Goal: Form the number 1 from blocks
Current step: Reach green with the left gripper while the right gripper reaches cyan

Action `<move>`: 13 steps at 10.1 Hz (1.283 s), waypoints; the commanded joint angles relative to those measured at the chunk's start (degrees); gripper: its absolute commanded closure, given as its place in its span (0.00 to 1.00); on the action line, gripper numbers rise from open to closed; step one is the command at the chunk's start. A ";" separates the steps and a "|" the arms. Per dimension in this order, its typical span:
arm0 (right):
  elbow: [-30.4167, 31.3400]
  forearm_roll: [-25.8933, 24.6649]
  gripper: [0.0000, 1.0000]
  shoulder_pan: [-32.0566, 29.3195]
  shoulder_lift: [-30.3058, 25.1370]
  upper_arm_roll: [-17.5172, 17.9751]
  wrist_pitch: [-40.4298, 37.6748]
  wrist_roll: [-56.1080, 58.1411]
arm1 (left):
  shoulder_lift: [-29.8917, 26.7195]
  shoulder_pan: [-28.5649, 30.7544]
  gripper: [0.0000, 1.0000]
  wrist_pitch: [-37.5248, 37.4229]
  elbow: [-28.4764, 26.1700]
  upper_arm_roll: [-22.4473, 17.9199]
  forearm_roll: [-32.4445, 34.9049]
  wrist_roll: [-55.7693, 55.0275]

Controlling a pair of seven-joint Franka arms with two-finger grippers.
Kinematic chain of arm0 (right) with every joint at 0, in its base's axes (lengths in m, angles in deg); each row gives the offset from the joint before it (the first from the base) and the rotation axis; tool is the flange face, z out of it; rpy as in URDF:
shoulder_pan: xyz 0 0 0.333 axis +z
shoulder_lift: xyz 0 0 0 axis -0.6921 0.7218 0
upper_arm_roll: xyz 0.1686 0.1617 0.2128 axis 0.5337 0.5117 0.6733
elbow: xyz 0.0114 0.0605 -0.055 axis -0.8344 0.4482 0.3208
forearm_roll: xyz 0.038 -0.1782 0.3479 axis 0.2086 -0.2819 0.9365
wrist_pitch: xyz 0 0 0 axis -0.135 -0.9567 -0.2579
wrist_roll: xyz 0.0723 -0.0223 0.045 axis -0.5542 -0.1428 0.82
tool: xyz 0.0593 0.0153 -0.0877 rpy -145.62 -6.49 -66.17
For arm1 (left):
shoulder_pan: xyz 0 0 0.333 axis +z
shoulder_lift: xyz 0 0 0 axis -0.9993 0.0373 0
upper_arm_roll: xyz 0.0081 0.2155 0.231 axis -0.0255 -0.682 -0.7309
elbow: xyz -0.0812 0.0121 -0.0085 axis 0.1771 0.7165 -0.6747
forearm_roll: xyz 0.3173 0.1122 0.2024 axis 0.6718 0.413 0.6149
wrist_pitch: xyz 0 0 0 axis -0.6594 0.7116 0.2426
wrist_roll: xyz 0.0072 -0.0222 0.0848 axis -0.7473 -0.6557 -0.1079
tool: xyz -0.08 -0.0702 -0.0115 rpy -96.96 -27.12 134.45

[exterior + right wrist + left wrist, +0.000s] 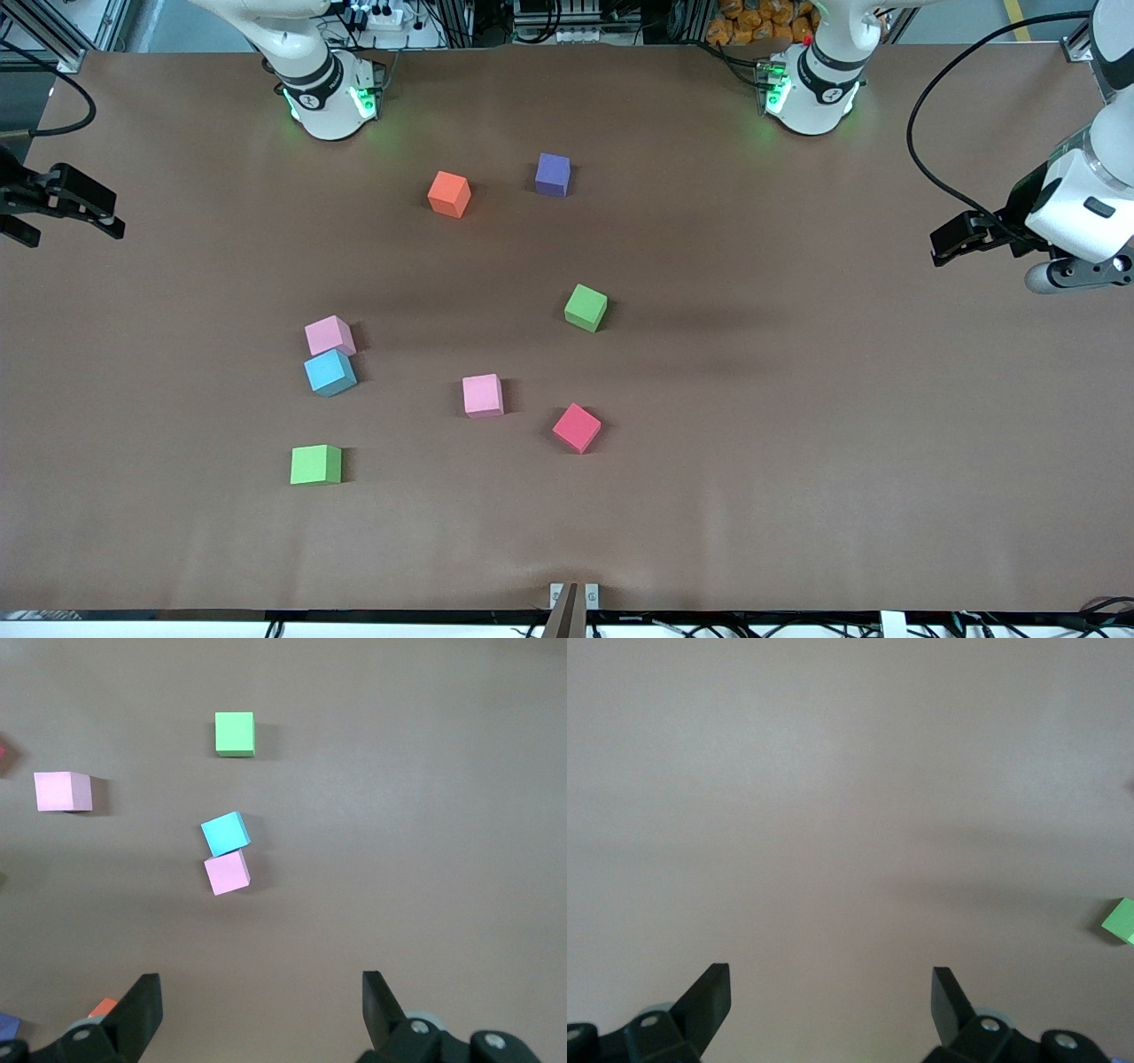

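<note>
Eight cubes lie scattered on the brown table. Orange (449, 194) and purple (553, 175) sit closest to the arm bases. A green one (586, 307) lies mid-table. One pink (330, 336) touches the blue (330, 372). The other pink (483, 395), the red (577, 428) and the second green (315, 464) are nearest the front camera. My right gripper (78, 232) (261, 983) hangs open and empty at the right arm's end of the table. In its wrist view I see green (235, 734), blue (225, 833) and both pinks (227, 873) (63, 791). My left gripper (937, 244) (831, 979) is open and empty over bare table at the left arm's end, with a green cube (1122, 920) at that view's edge.
A black cable (930, 133) loops over the table by the left arm. A small metal bracket (574, 598) sits at the table's edge nearest the front camera. Both arm bases (330, 97) (811, 89) stand along the table's edge farthest from that camera.
</note>
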 commanded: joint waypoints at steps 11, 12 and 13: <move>-1.62 0.89 0.00 4.40 1.55 -5.39 -0.98 0.67 | 12.72 -9.40 0.00 17.12 -4.58 9.87 -0.51 -0.10; -1.79 0.80 0.00 5.36 3.56 -5.22 -0.98 0.59 | 13.95 -12.46 0.00 22.04 -7.13 10.32 -0.69 -0.70; -1.79 1.06 0.00 5.89 6.28 -5.13 -0.37 0.58 | 16.05 -15.54 0.00 24.62 -7.59 10.50 -0.95 -3.76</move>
